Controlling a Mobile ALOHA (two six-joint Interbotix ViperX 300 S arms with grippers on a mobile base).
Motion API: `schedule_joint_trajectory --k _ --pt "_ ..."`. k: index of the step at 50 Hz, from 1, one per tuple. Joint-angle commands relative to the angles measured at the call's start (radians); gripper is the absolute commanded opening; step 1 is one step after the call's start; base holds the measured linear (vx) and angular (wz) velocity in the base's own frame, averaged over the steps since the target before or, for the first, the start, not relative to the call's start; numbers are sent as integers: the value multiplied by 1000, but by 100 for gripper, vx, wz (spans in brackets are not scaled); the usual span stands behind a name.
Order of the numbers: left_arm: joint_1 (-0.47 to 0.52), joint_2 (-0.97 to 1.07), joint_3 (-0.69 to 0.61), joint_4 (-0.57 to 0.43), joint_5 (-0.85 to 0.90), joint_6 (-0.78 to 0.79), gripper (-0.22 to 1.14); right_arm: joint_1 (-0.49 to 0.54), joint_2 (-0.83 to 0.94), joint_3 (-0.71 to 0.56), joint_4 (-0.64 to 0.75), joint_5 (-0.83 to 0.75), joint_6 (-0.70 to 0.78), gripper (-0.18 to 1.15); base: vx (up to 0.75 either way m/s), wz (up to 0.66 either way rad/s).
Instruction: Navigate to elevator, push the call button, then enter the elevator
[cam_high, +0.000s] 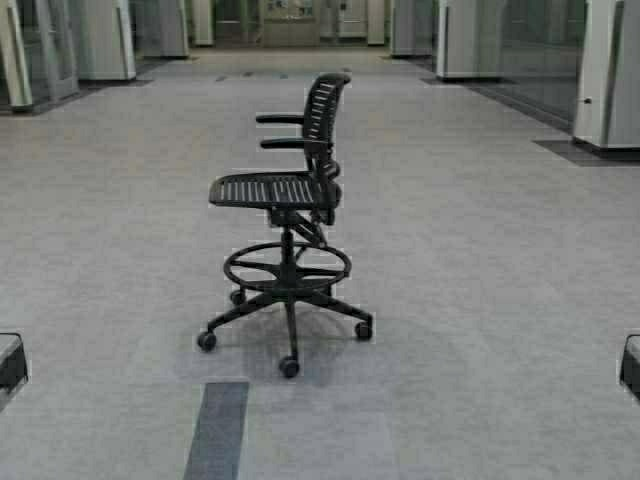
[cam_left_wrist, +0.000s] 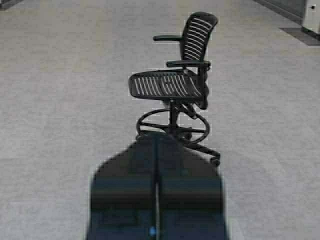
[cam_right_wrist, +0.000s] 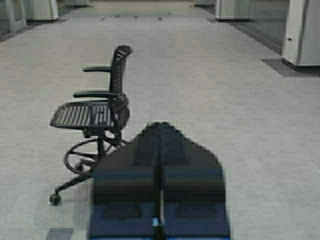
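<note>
Setting: a wide hall with a grey carpeted floor (cam_high: 480, 300), seen from the robot's frame looking forward and down.
Chair: a black swivel chair (cam_high: 290, 215) with a slatted seat and back, armrests, a foot ring and a five-wheel base stands in the middle of the floor, straight before the robot, its seat facing the robot's left.
Chair in the wrist views: the left wrist view shows it beyond that arm's claw, and the right wrist view shows it off to one side of that arm's claw.
Floor mark: a dark grey strip (cam_high: 217, 430) lies in the carpet just nearer than the chair's wheels, running toward the robot.
Left claw: its fingers (cam_left_wrist: 125, 195) are pressed together along a thin centre line, holding nothing; in the high view only a dark corner (cam_high: 12, 365) of it shows at the low left edge.
Right claw: its fingers (cam_right_wrist: 190, 185) are likewise closed on one another with nothing between them; a dark corner (cam_high: 631, 367) shows at the low right edge of the high view.
Surroundings: glass walls with pale frames (cam_high: 610, 75) line both sides of the hall, and a dark floor mat (cam_high: 585, 152) lies at the foot of the right one.
Elevator and call button: the far end of the hall (cam_high: 290, 22) is too distant to tell whether either is there; I cannot tell where they are.
</note>
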Motion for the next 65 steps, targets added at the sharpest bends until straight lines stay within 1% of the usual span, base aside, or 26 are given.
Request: schedule_joint_trajectory --k 1,24,34,41,48,55,65 --pt "0 8 -12 2 -9 3 2 2 5 -15 2 -20 -2 5 43 38" --pt "0 25 2 0 -29 -5 2 2 31 0 2 -20 0 5 47 45" --pt "0 23 8 -3 -31 -32 2 2 29 3 6 -18 20 5 50 44" --pt "0 26 14 2 -38 -12 2 2 29 6 5 -20 48 5 52 53" --pt "6 64 17 5 -86 32 2 2 40 0 3 -20 48 5 57 56" --pt "9 66 23 5 -118 40 2 2 37 -3 3 -20 52 5 58 44" --pt "11 66 31 5 -121 37 2 2 35 -2 3 -20 51 5 61 29"
